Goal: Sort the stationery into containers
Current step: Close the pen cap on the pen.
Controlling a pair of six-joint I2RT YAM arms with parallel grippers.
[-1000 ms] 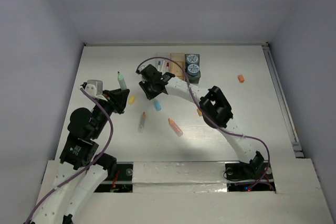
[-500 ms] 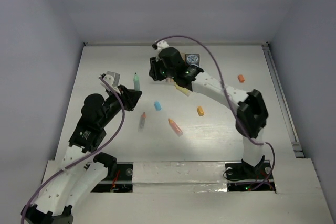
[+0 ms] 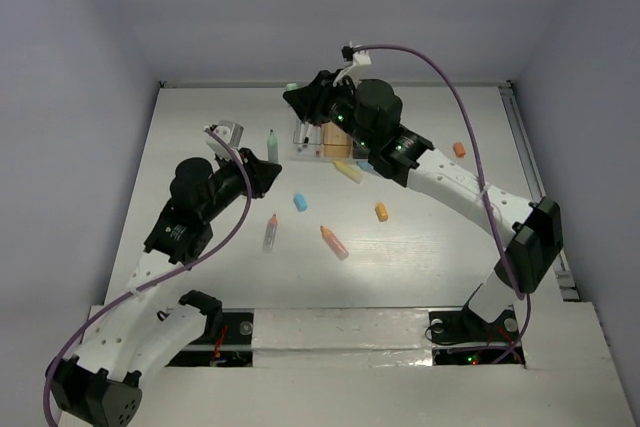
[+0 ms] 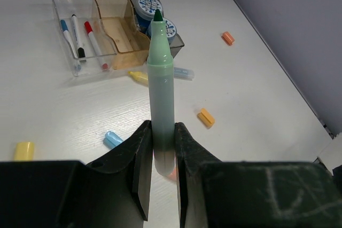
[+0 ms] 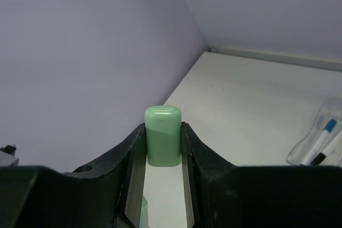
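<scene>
Clamping tight, left gripper (image 4: 161,130) holds green marker (image 4: 160,70); right gripper (image 5: 162,127) pinches green cap (image 5: 163,138).

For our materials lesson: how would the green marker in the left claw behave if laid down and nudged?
The green marker looks stiff: it stands straight from the left claw, unbent. Its round, smooth barrel would probably roll when pushed. Being slim plastic, it is likely light.
</scene>
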